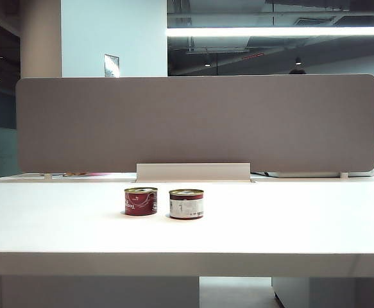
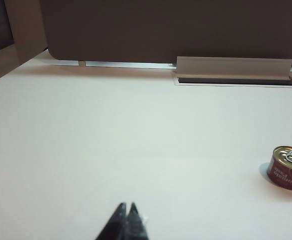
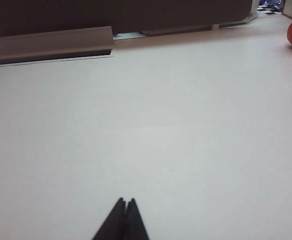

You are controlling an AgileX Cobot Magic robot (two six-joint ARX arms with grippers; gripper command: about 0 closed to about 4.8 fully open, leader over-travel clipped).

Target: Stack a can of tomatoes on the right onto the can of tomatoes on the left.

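The left gripper (image 2: 126,209) and right gripper (image 3: 125,202) are held closed and empty above the white table (image 1: 289,218), parked apart from the two short red tomato cans (image 1: 140,201) (image 1: 186,203), apparently awaiting the first reach.

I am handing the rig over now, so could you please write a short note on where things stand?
Left pincer: shut, empty, over bare table, away from the cans.
Right pincer: shut, empty, over the white table.
Left red tomato can with gold lid and right red-and-white-labelled tomato can: upright, side by side, apart.
Done: nothing.
Left: grasp right can, stack it on left can.
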